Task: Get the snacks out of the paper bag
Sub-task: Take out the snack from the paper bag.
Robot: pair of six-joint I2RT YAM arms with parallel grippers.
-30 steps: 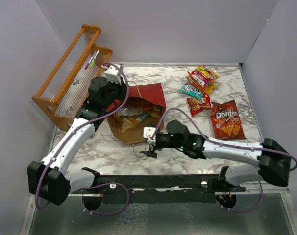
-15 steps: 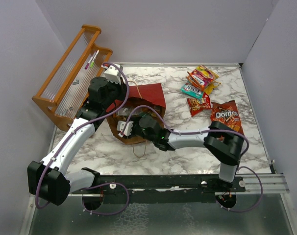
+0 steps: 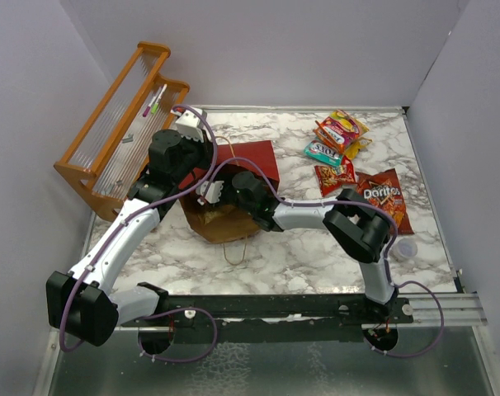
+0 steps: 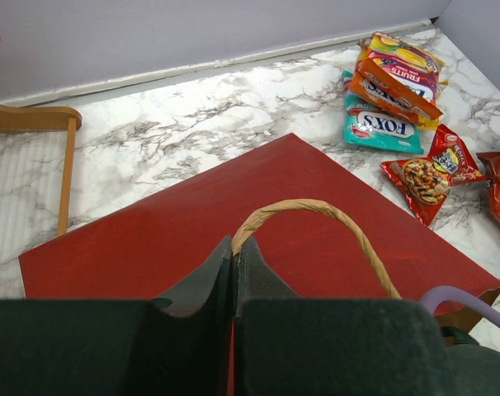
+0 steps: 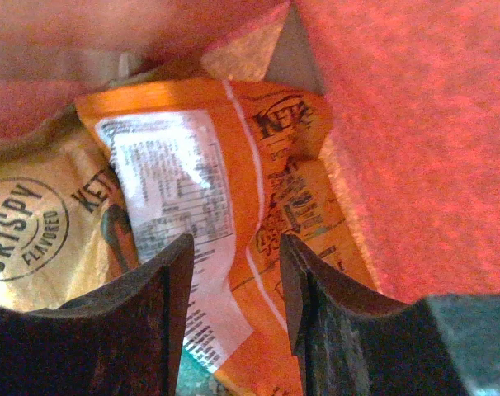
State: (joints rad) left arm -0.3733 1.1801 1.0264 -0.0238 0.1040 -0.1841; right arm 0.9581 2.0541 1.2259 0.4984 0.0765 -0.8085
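Observation:
The paper bag [image 3: 254,161] lies on its side, red outside, brown inside, its mouth toward the near left. My left gripper [image 3: 202,167] is shut on the bag's looped paper handle [image 4: 316,210], its tips [image 4: 233,244] above the red wall [image 4: 176,231]. My right gripper [image 3: 214,191] is inside the mouth. Its jaws [image 5: 233,256] are open, one on each side of an orange packet [image 5: 275,198], with a tan-gold bag [image 5: 35,231] to the left. On the table at the right lie the Doritos bag [image 3: 382,202], a teal packet [image 3: 323,153], red-yellow packets [image 3: 341,130] and a small red packet [image 3: 334,176].
An orange slatted rack [image 3: 118,132] with thin markers [image 3: 155,99] stands at the far left; its end shows in the left wrist view [image 4: 35,124]. A small pale round thing [image 3: 407,247] lies near the right edge. White walls enclose the marble table [image 3: 299,247].
My right arm has swung left from in front of the bag and pushed its gripper into the bag's mouth. The left arm has held still on the handle.

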